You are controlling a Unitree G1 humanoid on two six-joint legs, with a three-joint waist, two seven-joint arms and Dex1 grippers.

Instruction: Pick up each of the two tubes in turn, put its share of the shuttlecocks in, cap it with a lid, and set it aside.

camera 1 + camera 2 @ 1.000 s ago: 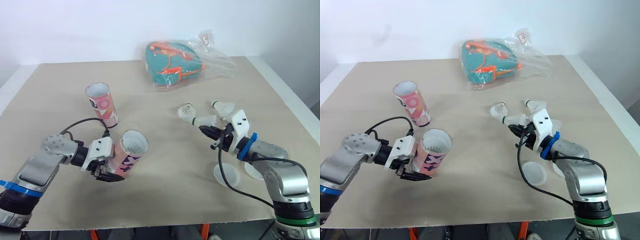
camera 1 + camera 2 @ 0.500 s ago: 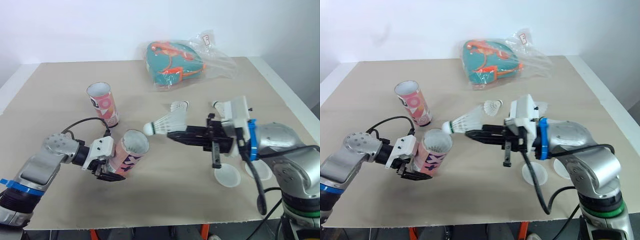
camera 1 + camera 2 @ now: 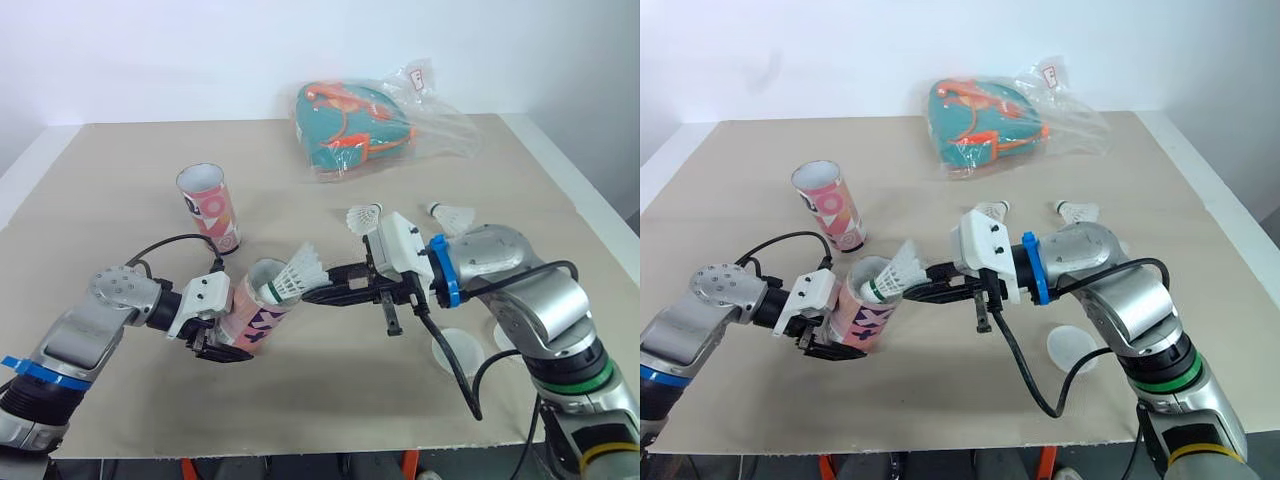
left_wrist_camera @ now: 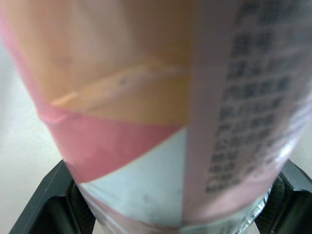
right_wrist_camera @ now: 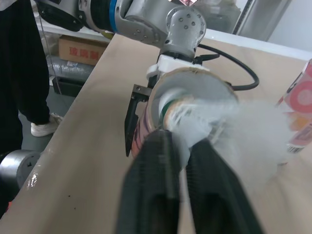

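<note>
Clear plastic, a lid (image 3: 455,351) lies flat on the beige table (image 3: 120,180) near the front edge, just beside the right forearm. Level with it, on the robot's left, the left gripper (image 3: 222,342) is clamped around the lower part of a pink patterned tube (image 3: 256,310). The left wrist view has the tube wedged tight between the two black fingers (image 4: 46,204). The tube is lifted at a slant, with its mouth turned up and toward the robot's right.

The right gripper (image 3: 318,293) reaches across to that mouth and pinches a white shuttlecock (image 3: 297,274) by its feathered skirt. In the right wrist view the green-banded cork sits just inside the rim, while the feathers stand outside it.

Farther back, a loose shuttlecock (image 3: 364,218) and another loose shuttlecock (image 3: 450,214) lie on the table, near each other but apart. On the left a second tube (image 3: 210,207), pink with round patterns, stands upright and uncapped, well apart from the held one.

At the far edge lies a crumpled clear bag (image 3: 420,115) holding a teal and orange item (image 3: 345,122).
</note>
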